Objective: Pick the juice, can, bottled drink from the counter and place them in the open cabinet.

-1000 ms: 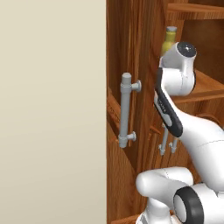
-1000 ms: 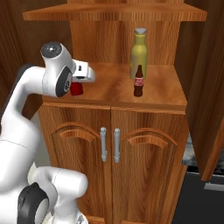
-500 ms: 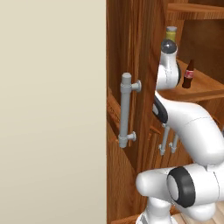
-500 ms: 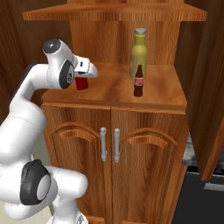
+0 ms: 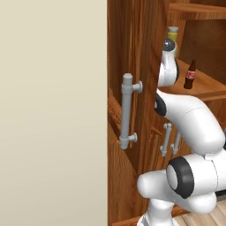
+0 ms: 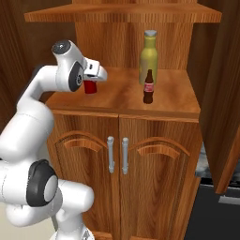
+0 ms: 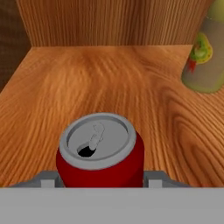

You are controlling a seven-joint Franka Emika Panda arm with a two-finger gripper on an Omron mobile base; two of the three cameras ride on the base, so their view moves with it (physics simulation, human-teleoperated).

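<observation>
The gripper (image 6: pixel 90 83) is clamped on the red can (image 6: pixel 90 87), one finger on each side of it, and holds it upright over the left part of the open cabinet's (image 6: pixel 168 93) wooden shelf. In the right base view the can hangs just below the white hand, at about 9 o'clock from the other two drinks; whether its base touches the wood cannot be told. In the hand view the can (image 7: pixel 100 151) sits at 6 o'clock with its silver top and pull tab facing the camera, and the grey finger mounts show at either side of it. The gripper (image 7: pixel 100 177) is closed around its body.

The juice (image 6: pixel 148 57), a tall yellow bottle with a grey cap, stands upright at the back of the same shelf, near the rear wall. In the hand view the juice (image 7: pixel 206 52) appears at 2 o'clock, well apart from the can. The bottled drink (image 6: pixel 148 87), small and dark brown with a red label, stands upright just in front of the juice.

In the left base view the juice (image 5: pixel 172 36) shows behind the arm, and the bottled drink (image 5: pixel 190 75) stands at 4 o'clock from it on the shelf. The open cabinet (image 5: pixel 145 53) has a thick grey bar handle (image 5: pixel 127 111) on its door.
</observation>
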